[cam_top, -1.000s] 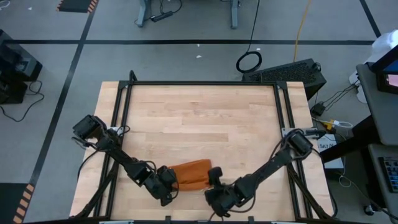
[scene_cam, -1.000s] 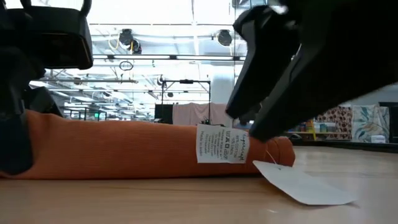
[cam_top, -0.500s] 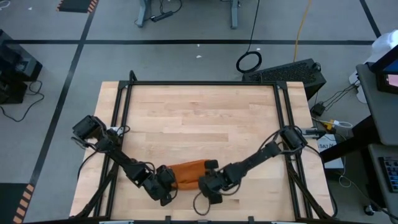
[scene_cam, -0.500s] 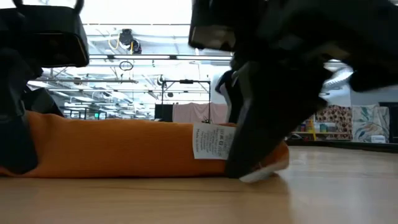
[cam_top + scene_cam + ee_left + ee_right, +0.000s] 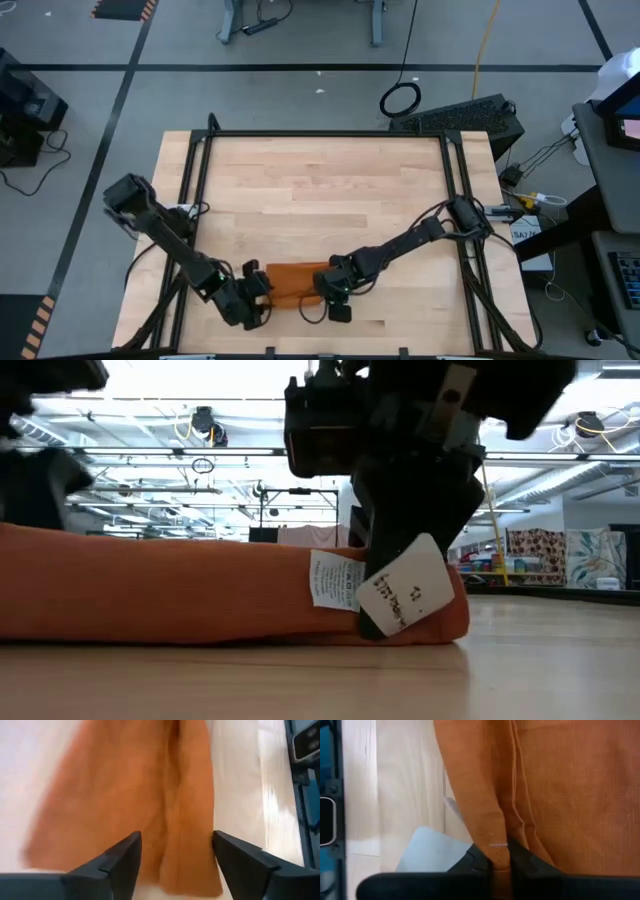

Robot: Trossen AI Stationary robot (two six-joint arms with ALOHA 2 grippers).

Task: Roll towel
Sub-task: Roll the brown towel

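Right tool [image 5: 330,290] shifted onto towel [image 5: 292,281], pinching edge.

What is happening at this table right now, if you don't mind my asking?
Two robot arms are working on a burnt-orange towel lying folded into a long bundle near the table's front edge. The right gripper has its fingers pinched on a fold at the towel's right end, next to its white tag. The left gripper sits at the towel's left end, fingers open with cloth between them.
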